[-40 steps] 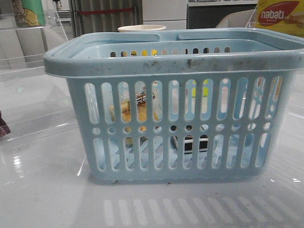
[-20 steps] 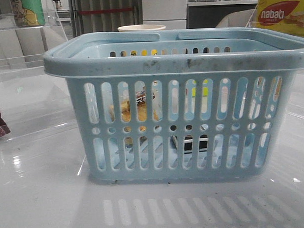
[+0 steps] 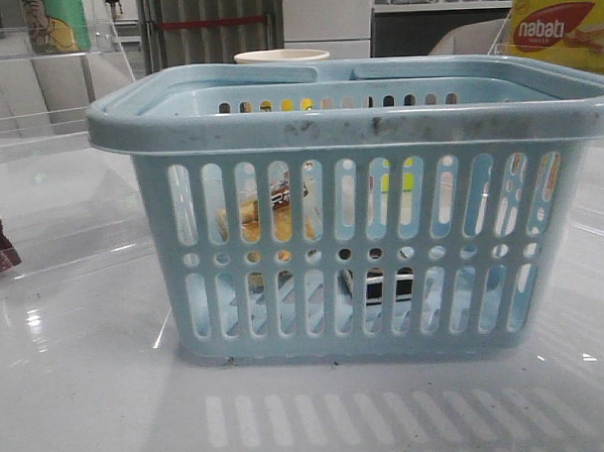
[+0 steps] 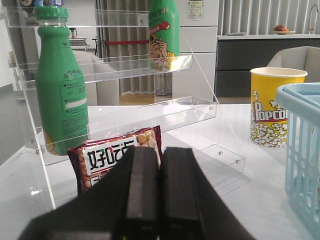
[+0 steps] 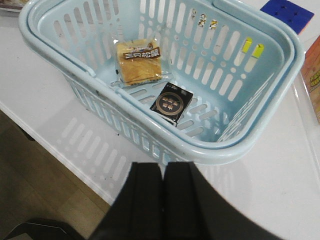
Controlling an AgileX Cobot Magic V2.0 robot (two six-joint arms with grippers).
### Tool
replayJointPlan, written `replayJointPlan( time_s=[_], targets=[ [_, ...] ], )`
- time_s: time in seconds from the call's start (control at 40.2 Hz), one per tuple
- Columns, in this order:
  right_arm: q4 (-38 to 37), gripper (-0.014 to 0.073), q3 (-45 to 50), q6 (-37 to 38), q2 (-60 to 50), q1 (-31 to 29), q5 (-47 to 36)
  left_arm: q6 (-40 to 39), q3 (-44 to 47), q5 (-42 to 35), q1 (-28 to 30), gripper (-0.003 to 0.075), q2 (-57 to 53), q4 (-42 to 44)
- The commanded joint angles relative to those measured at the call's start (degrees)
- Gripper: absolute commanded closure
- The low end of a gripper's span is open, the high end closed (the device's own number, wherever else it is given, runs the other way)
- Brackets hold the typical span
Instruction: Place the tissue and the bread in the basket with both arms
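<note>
The light-blue basket (image 3: pixel 358 125) stands in the middle of the table in the front view and shows from above in the right wrist view (image 5: pixel 65 55). The bread (image 5: pixel 138 63) in its clear wrapper lies on the basket floor, glimpsed through the slots in the front view (image 3: pixel 274 212). The black-and-white tissue pack (image 5: pixel 172 102) lies beside it inside the basket (image 3: pixel 383 285). My right gripper (image 5: pixel 163 170) is shut and empty, above the table outside the basket's rim. My left gripper (image 4: pixel 160 155) is shut and empty, away from the basket near a clear shelf.
A dark maroon snack packet (image 4: pixel 112 155) leans at a clear acrylic shelf (image 4: pixel 125 70) holding green bottles (image 4: pixel 60 90). A popcorn cup (image 4: pixel 272 110) stands behind the basket. A nabati box (image 3: pixel 563 28) is at back right. A puzzle cube (image 5: pixel 290 12) lies beyond the basket.
</note>
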Motion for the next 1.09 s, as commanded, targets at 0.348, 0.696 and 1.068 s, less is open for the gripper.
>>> replayJointPlan(
  time_s=[0.348, 0.696, 1.068],
  targets=[
    [-0.2, 0.0567, -1.5, -0.6, -0.1, 0.0, -3.9, -0.5, 0.3, -4.6, 0.5, 0.0628, -1.1, -1.1],
    [-0.2, 0.0567, -1.5, -0.6, -0.1, 0.0, -3.9, -0.5, 0.3, -4.6, -1.8, 0.0628, -1.1, -1.1],
    [-0.2, 0.0567, -1.5, -0.6, -0.1, 0.0, -3.9, -0.5, 0.3, -4.6, -1.8, 0.0628, -1.1, -1.1]
  ],
)
